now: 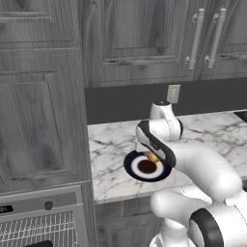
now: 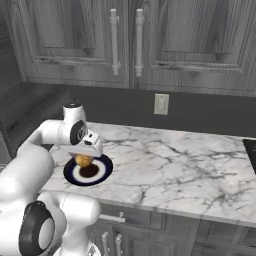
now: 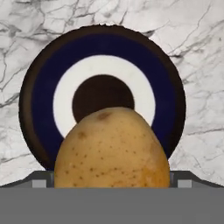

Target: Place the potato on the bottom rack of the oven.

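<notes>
The potato (image 3: 112,148), golden-brown and speckled, sits between my gripper's (image 3: 112,180) jaws, which are shut on it. It hangs a little above the dark-blue-rimmed white plate (image 3: 39,109), which has a dark round centre. From the left base view the potato (image 1: 152,157) is under the hand, over the plate (image 1: 130,166) on the marble counter. The right base view shows the same potato (image 2: 84,160) over the plate (image 2: 103,170). The oven (image 1: 38,202) is at the lower left, with a grey control strip, a small knob (image 1: 48,205) and a pale wire rack (image 1: 41,231).
The marble counter (image 2: 175,165) stretches to the right of the plate. Grey wood-grain cabinets (image 1: 135,38) hang above, and a tall cabinet (image 1: 38,120) stands over the oven. A wall outlet (image 2: 161,104) is on the dark backsplash. A dark cooktop corner (image 2: 251,150) is at the far right.
</notes>
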Controlling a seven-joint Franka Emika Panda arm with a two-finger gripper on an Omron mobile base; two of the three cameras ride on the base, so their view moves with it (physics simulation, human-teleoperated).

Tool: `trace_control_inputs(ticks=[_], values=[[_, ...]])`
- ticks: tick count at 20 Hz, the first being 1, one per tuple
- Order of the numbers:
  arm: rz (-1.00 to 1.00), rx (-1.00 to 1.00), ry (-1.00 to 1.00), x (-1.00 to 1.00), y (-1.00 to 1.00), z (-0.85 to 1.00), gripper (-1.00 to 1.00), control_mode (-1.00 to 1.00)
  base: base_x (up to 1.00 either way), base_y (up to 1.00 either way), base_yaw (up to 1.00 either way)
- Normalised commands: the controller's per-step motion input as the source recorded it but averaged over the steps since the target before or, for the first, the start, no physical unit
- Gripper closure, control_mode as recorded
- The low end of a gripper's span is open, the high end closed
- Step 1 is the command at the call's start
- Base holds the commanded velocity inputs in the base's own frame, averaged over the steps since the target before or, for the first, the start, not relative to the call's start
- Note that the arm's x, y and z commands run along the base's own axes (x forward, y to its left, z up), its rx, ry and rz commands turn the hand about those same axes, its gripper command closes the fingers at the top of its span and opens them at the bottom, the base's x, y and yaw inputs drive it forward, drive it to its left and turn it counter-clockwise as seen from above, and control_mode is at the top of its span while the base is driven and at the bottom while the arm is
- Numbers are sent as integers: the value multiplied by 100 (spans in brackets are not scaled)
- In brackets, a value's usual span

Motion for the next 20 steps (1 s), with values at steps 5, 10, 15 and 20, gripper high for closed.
trace_control_inputs(ticks=[5,10,15,20], values=[[0,-6,-1,-75,42,93,100,-100,0,0,0],[-4,-1,-3,-91,28,37,100,-100,0,0,0],[4,0,-7,-48,3,0,100,-100,0,0,0],[13,0,-12,-45,26,4,100,-100,0,0,0]])
